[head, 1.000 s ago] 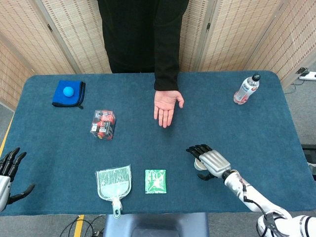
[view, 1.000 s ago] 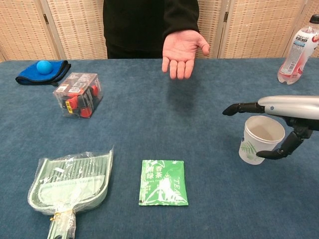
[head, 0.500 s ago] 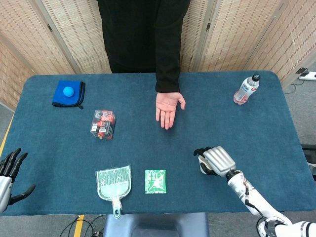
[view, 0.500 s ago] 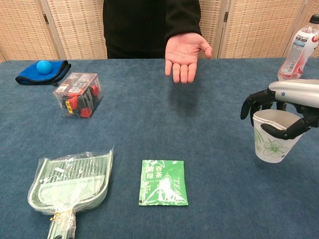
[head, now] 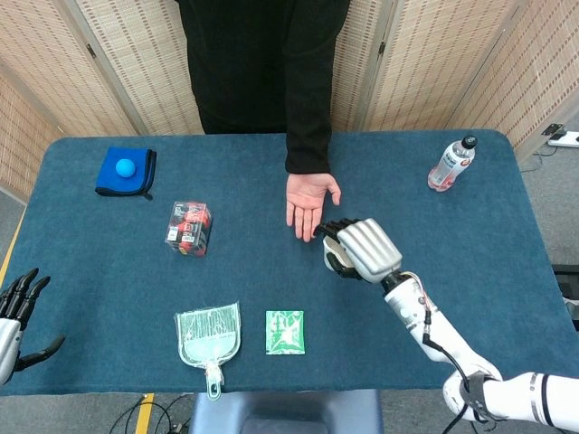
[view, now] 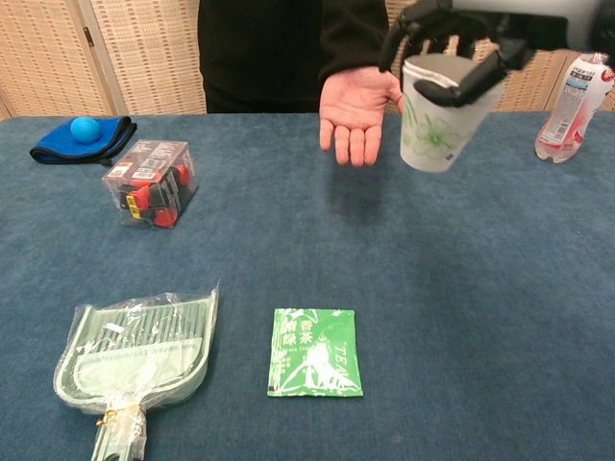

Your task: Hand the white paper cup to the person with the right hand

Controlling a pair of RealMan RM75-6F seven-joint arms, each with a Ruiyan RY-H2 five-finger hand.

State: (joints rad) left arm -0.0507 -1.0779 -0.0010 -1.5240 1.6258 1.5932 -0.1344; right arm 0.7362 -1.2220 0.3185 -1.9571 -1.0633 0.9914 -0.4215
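— Starting at the far left, what's there?

— The left hand (head: 16, 312) sits at the table's (head: 507, 262) near left edge, fingers spread apart and holding nothing. Toward the back left lies a blue cloth (head: 127, 172) with a blue ball (head: 125, 166) on it. Nearer, a clear box (head: 188, 227) with red and black items inside.

— And along the front?

— A pale green dustpan (view: 135, 357) in plastic wrap, handle pointing at the front edge. Just right of it, apart from it, a green tea packet (view: 315, 351) lies flat.

— Where's the cup?

— The paper cup (view: 434, 123) is off the table, raised in the air, tilted slightly, green flower print facing the chest camera. The right hand (head: 360, 249) is wrapped around its upper part, fingers curled over the rim on one side and thumb on the other.

— How does it sit against the person?

— The person's hand (head: 310, 203) is held out palm up over the middle of the table. The cup hangs just beside its fingertips, to the right in the chest view; I can't tell whether they touch.

— Anything further right?

— A plastic bottle (head: 451, 164) with a pink label stands upright near the back right corner, well apart from the cup.
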